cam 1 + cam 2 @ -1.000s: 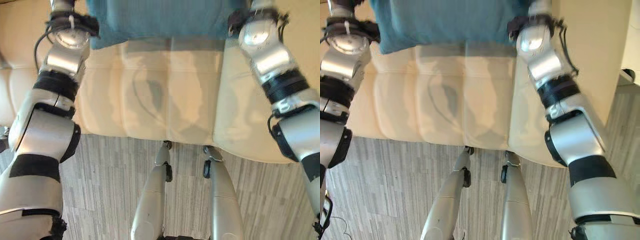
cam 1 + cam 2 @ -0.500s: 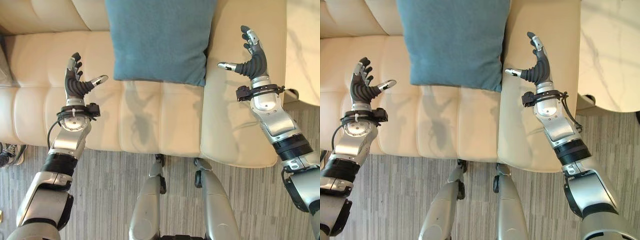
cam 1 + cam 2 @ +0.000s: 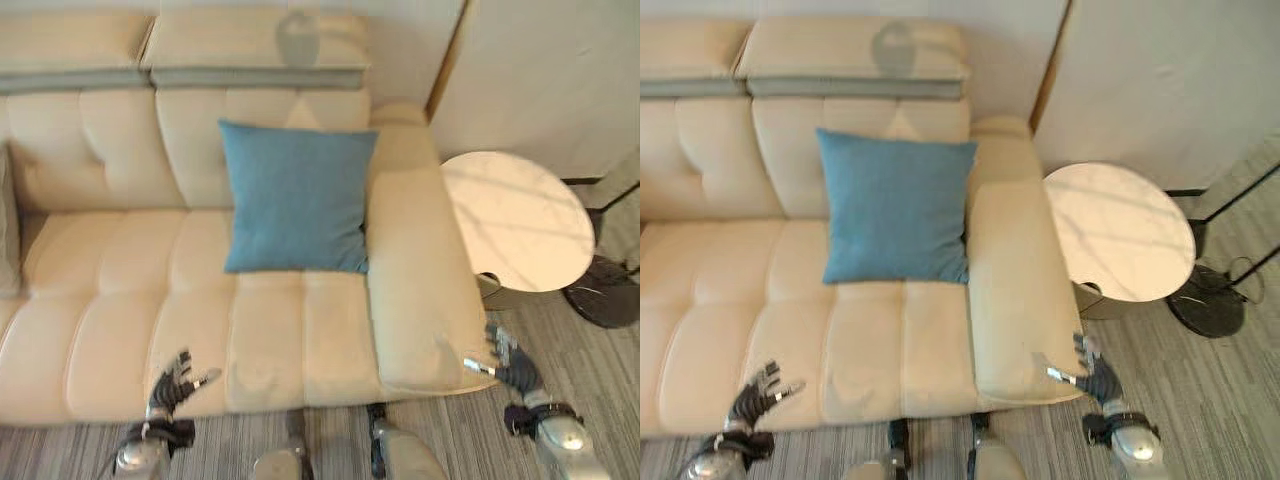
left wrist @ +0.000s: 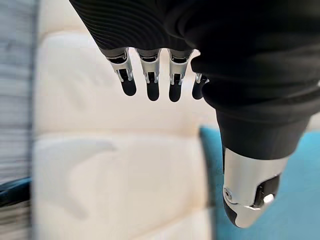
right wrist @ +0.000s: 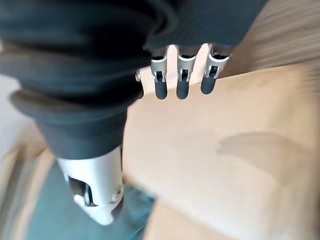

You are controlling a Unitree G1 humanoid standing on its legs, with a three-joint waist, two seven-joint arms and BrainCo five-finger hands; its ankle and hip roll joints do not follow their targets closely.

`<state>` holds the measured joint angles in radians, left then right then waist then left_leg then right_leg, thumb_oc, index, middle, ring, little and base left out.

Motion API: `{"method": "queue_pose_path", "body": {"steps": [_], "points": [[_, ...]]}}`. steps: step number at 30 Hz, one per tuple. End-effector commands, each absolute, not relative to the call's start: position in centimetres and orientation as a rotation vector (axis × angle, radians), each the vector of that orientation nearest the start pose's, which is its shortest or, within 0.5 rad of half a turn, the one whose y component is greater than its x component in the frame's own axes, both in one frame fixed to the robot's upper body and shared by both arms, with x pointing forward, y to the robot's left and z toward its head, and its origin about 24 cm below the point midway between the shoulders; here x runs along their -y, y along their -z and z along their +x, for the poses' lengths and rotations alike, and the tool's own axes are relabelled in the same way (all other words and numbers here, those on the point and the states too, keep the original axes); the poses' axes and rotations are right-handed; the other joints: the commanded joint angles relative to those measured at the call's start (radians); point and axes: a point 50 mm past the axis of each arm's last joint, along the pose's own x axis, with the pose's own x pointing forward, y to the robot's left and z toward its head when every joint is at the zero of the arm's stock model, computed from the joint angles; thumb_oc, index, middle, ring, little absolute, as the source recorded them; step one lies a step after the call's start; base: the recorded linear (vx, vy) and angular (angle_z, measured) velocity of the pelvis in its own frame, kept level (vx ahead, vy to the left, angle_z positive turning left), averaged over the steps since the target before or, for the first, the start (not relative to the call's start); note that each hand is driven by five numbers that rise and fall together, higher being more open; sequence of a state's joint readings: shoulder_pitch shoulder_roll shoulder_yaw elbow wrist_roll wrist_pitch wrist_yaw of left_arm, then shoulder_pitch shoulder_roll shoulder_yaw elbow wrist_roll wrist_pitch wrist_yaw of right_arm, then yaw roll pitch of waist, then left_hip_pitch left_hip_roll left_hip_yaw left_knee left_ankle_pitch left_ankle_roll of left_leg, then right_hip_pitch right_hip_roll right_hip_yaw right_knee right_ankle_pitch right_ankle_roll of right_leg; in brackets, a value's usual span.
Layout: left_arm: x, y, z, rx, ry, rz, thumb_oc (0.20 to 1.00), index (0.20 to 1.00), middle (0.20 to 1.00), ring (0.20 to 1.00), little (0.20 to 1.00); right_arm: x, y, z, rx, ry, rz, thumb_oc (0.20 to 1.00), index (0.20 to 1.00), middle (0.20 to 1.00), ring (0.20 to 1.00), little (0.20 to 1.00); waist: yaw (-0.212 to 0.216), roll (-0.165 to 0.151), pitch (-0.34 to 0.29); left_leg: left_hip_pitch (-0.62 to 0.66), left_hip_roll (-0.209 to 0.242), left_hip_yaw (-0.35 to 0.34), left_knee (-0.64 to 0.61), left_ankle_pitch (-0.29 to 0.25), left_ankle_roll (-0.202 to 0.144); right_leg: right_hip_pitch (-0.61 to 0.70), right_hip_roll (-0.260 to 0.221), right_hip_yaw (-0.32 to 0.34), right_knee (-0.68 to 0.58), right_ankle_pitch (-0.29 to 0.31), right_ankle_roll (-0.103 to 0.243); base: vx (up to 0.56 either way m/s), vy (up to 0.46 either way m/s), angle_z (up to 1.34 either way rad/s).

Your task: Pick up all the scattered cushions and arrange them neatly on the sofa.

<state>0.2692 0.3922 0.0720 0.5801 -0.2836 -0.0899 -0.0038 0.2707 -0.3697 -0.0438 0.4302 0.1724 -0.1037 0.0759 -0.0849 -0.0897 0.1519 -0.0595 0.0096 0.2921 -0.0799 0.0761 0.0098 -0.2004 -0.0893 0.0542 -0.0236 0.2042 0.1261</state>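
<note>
A blue square cushion [image 3: 295, 198] leans upright against the backrest of the cream sofa [image 3: 110, 290], at the right end of the seat beside the armrest [image 3: 415, 280]. My left hand [image 3: 172, 381] hovers open over the front edge of the seat, well short of the cushion. At the front corner of the armrest, my right hand [image 3: 512, 366] is open too, fingers spread. Both hands hold nothing. Past my left hand's fingers [image 4: 150, 75], the left wrist view shows the seat and an edge of the blue cushion [image 4: 305, 165].
A round white side table [image 3: 515, 220] stands right of the armrest, with a dark round floor-lamp base [image 3: 603, 292] beyond it on the grey striped floor. A grey cushion edge [image 3: 6, 235] shows at the sofa's far left.
The camera has pulled back and up, so more of the sofa now shows. Both hands have drawn back from beside the cushion to the seat's front edge; the cushion stays on the sofa.
</note>
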Motion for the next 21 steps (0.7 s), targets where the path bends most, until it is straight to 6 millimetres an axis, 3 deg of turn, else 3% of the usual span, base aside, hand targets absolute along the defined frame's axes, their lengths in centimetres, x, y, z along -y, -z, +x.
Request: {"method": "queue_pose_path", "body": {"steps": [1,3,6,7,8,9,10,12,13,14,15,16,17,20,21], "points": [[-31.1,6.2,14.7,-0.584,-0.276,0.266,1.000,1.000,1.000,1.000,1.000,26.3,6.1,16.6,-0.513,0.076,-0.228,1.000,1.000,1.000,1.000,1.000,0.005,0.034,0.040,-0.011,0.013,-0.023,0.007,-0.041,-0.022,-0.007,0.040,-0.122,0.205,-0.161,0.056,-0.36,0.050,-0.93],[-31.3,5.8,15.2,-0.575,-0.263,0.310,1.000,1.000,1.000,1.000,1.000,26.1,7.0,16.0,-0.542,0.107,-0.199,1.000,1.000,1.000,1.000,1.000,0.019,0.042,0.038,-0.023,0.038,-0.013,0.009,-0.024,-0.022,0.033,0.030,-0.157,0.360,-0.230,0.033,-0.30,0.003,-0.71],[-31.4,6.2,15.2,-0.597,-0.275,0.343,1.000,1.000,1.000,1.000,1.000,26.2,8.0,15.2,-0.599,0.128,-0.197,1.000,1.000,1.000,1.000,1.000,0.039,0.028,0.003,-0.043,0.038,-0.013,0.011,-0.008,-0.026,0.115,0.034,-0.141,0.451,-0.246,0.029,-0.24,-0.076,-0.04],[-31.2,6.4,15.2,-0.600,-0.279,0.337,1.000,1.000,1.000,1.000,1.000,26.5,8.0,15.1,-0.604,0.145,-0.203,1.000,1.000,1.000,1.000,1.000,0.050,0.024,-0.005,-0.059,0.038,-0.011,0.014,0.006,-0.031,0.145,0.045,-0.129,0.425,-0.239,0.028,-0.26,-0.128,0.01],[-30.7,6.3,15.8,-0.582,-0.262,0.332,1.000,1.000,1.000,1.000,1.000,26.5,8.1,15.1,-0.604,0.151,-0.209,1.000,1.000,1.000,1.000,1.000,0.064,0.013,-0.006,-0.089,0.035,-0.014,0.018,0.024,-0.037,0.205,0.064,-0.125,0.334,-0.317,0.007,-0.29,-0.143,0.08],[-30.3,6.2,16.1,-0.568,-0.257,0.318,1.000,1.000,1.000,1.000,1.000,26.5,8.1,15.3,-0.608,0.150,-0.215,1.000,1.000,1.000,1.000,1.000,0.070,0.009,-0.008,-0.132,0.035,-0.018,0.027,0.045,-0.048,0.206,0.083,-0.103,0.282,-0.336,-0.009,-0.39,-0.165,0.17],[-30.1,6.2,16.3,-0.559,-0.262,0.317,1.000,1.000,1.000,1.000,1.000,26.6,7.9,15.8,-0.601,0.156,-0.219,1.000,1.000,1.000,1.000,1.000,0.076,0.020,-0.009,-0.185,0.042,-0.009,0.028,0.087,-0.062,0.232,0.121,-0.064,0.145,-0.381,-0.050,-0.29,-0.101,0.10],[-30.0,6.3,16.3,-0.559,-0.261,0.311,1.000,1.000,1.000,1.000,1.000,26.9,7.6,16.1,-0.588,0.163,-0.225,1.000,1.000,1.000,1.000,1.000,0.082,0.026,-0.002,-0.205,0.046,-0.019,0.029,0.105,-0.074,0.239,0.134,-0.058,0.091,-0.374,-0.059,-0.28,-0.092,0.15],[-30.0,6.1,16.6,-0.547,-0.266,0.313,1.000,1.000,1.000,1.000,1.000,27.1,7.4,16.7,-0.581,0.160,-0.237,1.000,1.000,1.000,1.000,1.000,0.084,0.030,0.012,-0.233,0.044,-0.048,0.042,0.122,-0.097,0.228,0.136,-0.052,0.080,-0.363,-0.066,-0.37,-0.096,0.05],[-30.0,5.9,16.8,-0.536,-0.274,0.304,1.000,1.000,1.000,1.000,1.000,27.3,7.0,17.2,-0.569,0.160,-0.257,1.000,1.000,1.000,1.000,1.000,0.092,0.029,0.028,-0.253,0.034,-0.089,0.062,0.114,-0.112,0.212,0.131,-0.050,0.074,-0.347,-0.072,-0.46,-0.047,0.00],[-29.9,5.8,16.9,-0.526,-0.280,0.293,1.000,1.000,1.000,1.000,1.000,27.7,6.6,17.6,-0.559,0.161,-0.285,1.000,1.000,1.000,1.000,1.000,0.098,0.026,0.046,-0.276,0.001,-0.181,0.132,0.068,-0.113,0.186,0.119,-0.057,0.060,-0.316,-0.067,-0.47,-0.019,0.16],[-29.7,5.8,16.8,-0.523,-0.274,0.282,1.000,1.000,1.000,1.000,1.000,27.7,6.4,17.7,-0.549,0.158,-0.284,1.000,1.000,1.000,1.000,1.000,0.085,0.021,0.047,-0.277,-0.015,-0.215,0.174,0.034,-0.102,0.172,0.102,-0.074,0.046,-0.299,-0.058,-0.47,0.001,0.05],[-29.6,5.5,17.1,-0.504,-0.265,0.283,1.000,1.000,1.000,1.000,1.000,27.9,6.1,17.7,-0.533,0.162,-0.288,1.000,1.000,1.000,1.000,1.000,0.074,0.006,0.052,-0.256,-0.014,-0.204,0.229,-0.032,-0.090,0.157,0.075,-0.084,0.035,-0.275,-0.047,-0.29,0.016,-0.09],[-29.8,5.8,16.5,-0.524,-0.263,0.277,1.000,1.000,1.000,1.000,1.000,28.0,5.9,17.7,-0.529,0.153,-0.292,1.000,1.000,1.000,1.000,1.000,0.062,-0.005,0.039,-0.166,-0.020,-0.217,0.276,-0.143,-0.071,0.133,0.043,-0.096,0.020,-0.241,-0.042,-0.15,0.062,0.41],[-29.2,6.3,16.4,-0.541,-0.255,0.251,1.000,1.000,1.000,1.000,1.000,28.1,5.9,17.6,-0.532,0.153,-0.296,1.000,1.000,1.000,1.000,1.000,0.038,0.013,0.019,-0.068,-0.009,-0.230,0.232,-0.170,-0.063,0.120,0.046,-0.110,0.011,-0.231,-0.037,-0.08,0.095,0.09]]}}
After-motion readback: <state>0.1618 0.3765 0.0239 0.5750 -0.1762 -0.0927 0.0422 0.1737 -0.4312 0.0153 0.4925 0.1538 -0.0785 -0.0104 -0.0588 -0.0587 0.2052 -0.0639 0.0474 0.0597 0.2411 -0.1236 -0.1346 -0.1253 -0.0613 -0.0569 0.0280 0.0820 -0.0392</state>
